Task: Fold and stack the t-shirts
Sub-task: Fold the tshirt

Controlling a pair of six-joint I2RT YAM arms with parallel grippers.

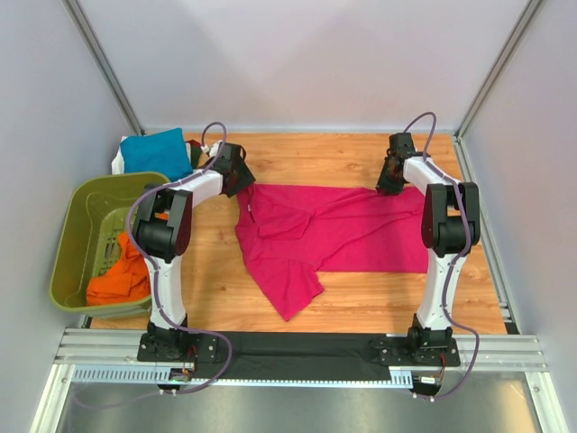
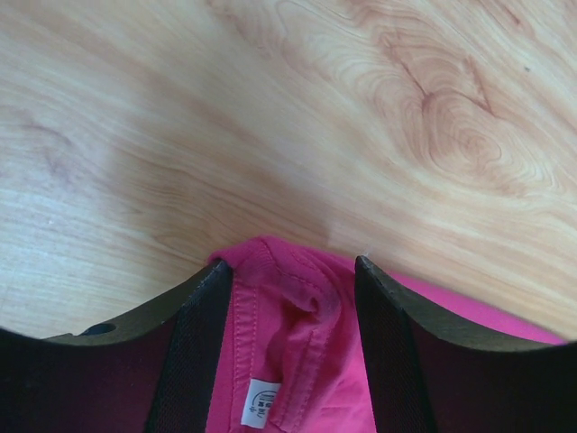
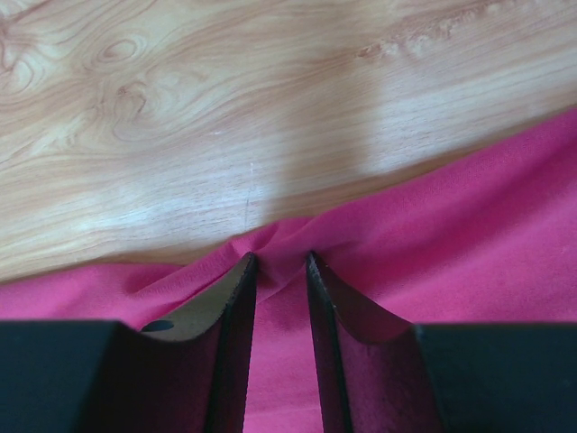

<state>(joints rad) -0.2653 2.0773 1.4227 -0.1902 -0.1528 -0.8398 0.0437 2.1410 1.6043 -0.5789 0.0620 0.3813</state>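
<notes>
Top external: fixed high above and behind the arm bases, facing down and forward over the whole table (image 1: 361, 298). It is far enough back to take in both arms, the side walls and the whole magenta-pink t-shirt (image 1: 361, 230).
Left wrist: mounted on the left arm, looking down past the left gripper (image 2: 290, 271) at the wood from very close. Its fingers frame the lower edge.
Right wrist: mounted on the right arm, aimed down past the right gripper (image 3: 281, 262), equally close.
Shared, top and left wrist: the shirt's collar end.
Shared, top and right wrist: the shirt's back edge, toward its right end.
Shared, both wrists: the same shirt and wood, at opposite ends.
</notes>
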